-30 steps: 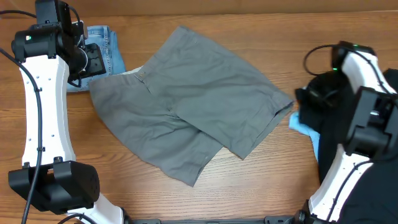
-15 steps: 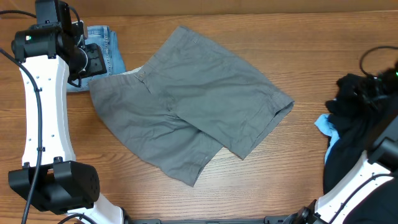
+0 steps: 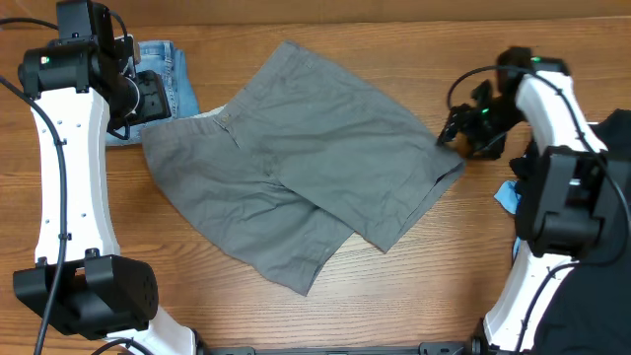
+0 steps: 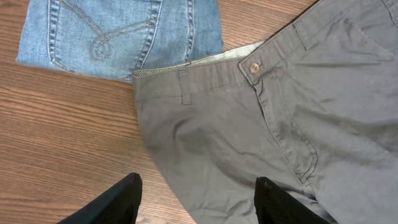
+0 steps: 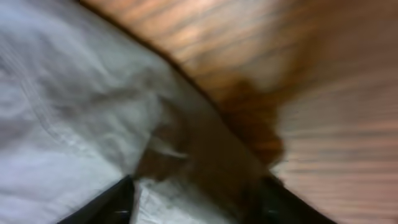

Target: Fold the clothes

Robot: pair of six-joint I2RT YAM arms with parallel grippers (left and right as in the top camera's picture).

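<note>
Grey garment: the grey cotton shorts (image 3: 296,168) lie mid-surface, waistband towards the left arm, leg hems towards the right arm and the near edge.
Lay: spread loosely. One leg panel overlaps the other along a diagonal edge. The waistband button (image 4: 254,67) faces up and a strip of pale lining shows at the top.
Neighbours: small denim shorts (image 3: 158,74) sit at the far left, and the waistband corner rests just beside or on their edge. The black heap (image 3: 616,158) and a light-blue scrap (image 3: 506,194) lie to the right, apart from the grey piece.
Surface: wood grain (image 3: 414,296), bare in front of the shorts.
Progress (judgement): early. The leg overlap is partial and uneven, not a squared fold. No compact bundle yet. Most likely left to do: bring the legs together, then fold hem to waist.
Left pincer: (image 4: 198,199) fingers well apart, hanging over the waistband corner with bare wood below one and grey fabric below the other. Nothing is gripped and contact is not evident. The overhead view places it (image 3: 148,96) at the seam between denim and grey.
Right pincer: (image 3: 463,133) at the right leg hem in the overhead view. The wrist view is smeared, but two dark fingers stand apart (image 5: 193,205) over pale cloth and a hem edge. It reads as open with nothing pinched. I cannot tell whether a tip brushes the hem.
Next (judgement): both pincers sit at opposite ends of the shorts, suited to a two-corner pickup.
</note>
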